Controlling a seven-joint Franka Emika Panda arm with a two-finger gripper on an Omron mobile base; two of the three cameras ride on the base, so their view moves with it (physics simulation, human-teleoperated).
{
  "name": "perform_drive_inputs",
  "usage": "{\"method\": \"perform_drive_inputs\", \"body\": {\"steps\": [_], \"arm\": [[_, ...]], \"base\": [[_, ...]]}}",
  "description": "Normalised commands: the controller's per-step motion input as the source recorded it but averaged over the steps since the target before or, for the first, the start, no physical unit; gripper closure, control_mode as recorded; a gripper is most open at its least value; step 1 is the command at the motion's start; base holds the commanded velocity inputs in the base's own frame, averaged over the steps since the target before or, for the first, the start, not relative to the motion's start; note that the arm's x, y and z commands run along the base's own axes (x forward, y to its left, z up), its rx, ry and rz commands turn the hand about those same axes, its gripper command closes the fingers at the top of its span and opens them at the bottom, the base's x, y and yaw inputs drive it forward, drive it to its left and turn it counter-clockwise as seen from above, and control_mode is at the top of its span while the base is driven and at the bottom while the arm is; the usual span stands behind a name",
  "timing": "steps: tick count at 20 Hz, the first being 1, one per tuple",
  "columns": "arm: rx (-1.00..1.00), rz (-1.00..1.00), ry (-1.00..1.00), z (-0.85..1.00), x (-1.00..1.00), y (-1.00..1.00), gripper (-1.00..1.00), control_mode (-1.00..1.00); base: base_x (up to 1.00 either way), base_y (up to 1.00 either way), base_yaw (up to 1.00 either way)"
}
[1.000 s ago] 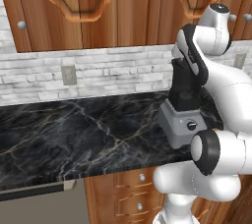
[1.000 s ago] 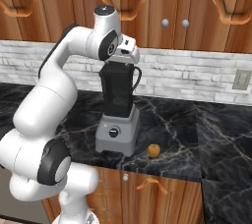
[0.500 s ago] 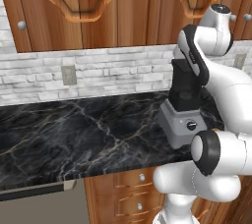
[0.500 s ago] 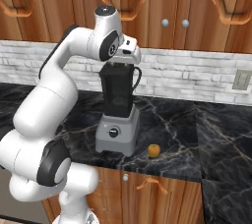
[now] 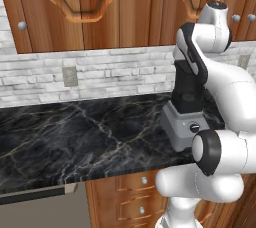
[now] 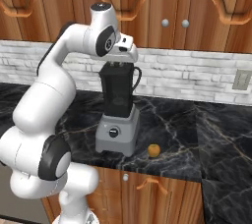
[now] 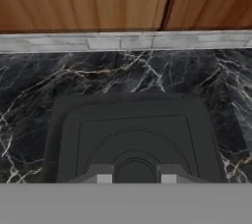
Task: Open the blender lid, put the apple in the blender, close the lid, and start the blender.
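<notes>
Blender (image 6: 117,120) sits on dark marble counter (image 6: 206,144) near front edge, lid (image 7: 133,139) on jar. Gripper (image 7: 134,175) right above lid centre, fingertips (image 7: 102,175) apart w/ lid's round knob btwn them, knob gripped. Apple (image 6: 154,151) on counter just beside blender base.

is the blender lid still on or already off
On. In the hand view the black blender lid sits flat over the jar's rim, and the gripper is just above it with the jaws closed on its knob.

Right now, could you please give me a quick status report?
Gripper poised directly over blender lid, fingers closed on its knob. Lid on blender. Apple on counter beside base. Nothing blocking.
</notes>
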Motion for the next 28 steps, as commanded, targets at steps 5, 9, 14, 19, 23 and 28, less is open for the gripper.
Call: {"method": "perform_drive_inputs", "body": {"steps": [5,9,14,19,23,28], "arm": [[0.01,-0.10,-0.02,0.16,-0.46,0.00,1.00,-1.00],[0.00,-0.09,-0.12,0.45,-0.38,-0.07,1.00,-1.00],[0.00,-0.09,-0.16,0.36,-0.43,-0.14,1.00,-1.00],[0.02,-0.10,-0.19,0.22,-0.67,-0.10,1.00,-1.00],[0.06,-0.05,-0.08,0.01,-1.00,0.27,1.00,-1.00],[0.00,0.00,0.01,-0.06,-0.73,0.97,1.00,-1.00]], "base": [[0.00,0.00,0.00],[0.00,0.00,0.00],[0.00,0.00,0.00],[0.00,0.00,0.00],[0.00,0.00,0.00],[0.00,0.00,0.00]]}}
